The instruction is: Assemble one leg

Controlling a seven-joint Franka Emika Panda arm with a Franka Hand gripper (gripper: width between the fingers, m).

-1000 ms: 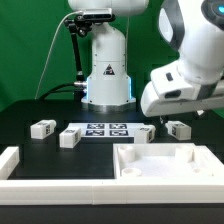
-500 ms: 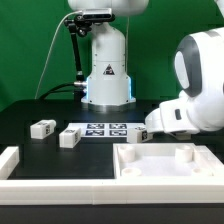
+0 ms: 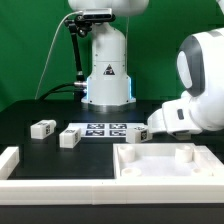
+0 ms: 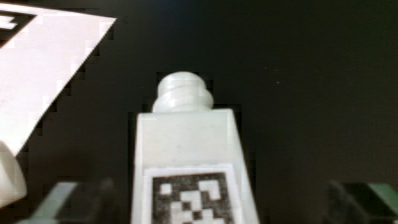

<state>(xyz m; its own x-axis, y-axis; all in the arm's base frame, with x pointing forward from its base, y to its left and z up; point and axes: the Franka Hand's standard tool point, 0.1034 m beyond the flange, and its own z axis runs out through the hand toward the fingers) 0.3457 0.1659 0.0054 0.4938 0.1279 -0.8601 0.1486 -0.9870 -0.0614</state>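
In the wrist view a white leg (image 4: 187, 150) lies on the black table, with a round peg at its far end and a black-and-white tag on top. My gripper (image 4: 214, 203) is open. Its two dark fingers (image 4: 64, 200) stand on either side of the leg, with a gap on each side. In the exterior view the arm's white wrist (image 3: 190, 110) is low at the right and hides the fingers. One leg (image 3: 140, 134) shows at its edge. Two more legs (image 3: 42, 128) (image 3: 69, 137) lie at the exterior view's left.
The marker board (image 3: 105, 129) lies in front of the robot base and shows in the wrist view (image 4: 45, 60). The large white square rimmed panel (image 3: 165, 170) lies at the front right. A white L-shaped rail (image 3: 10, 165) runs along the front left.
The arm came down during the first half second and now covers the rightmost leg. Since then it has held still.
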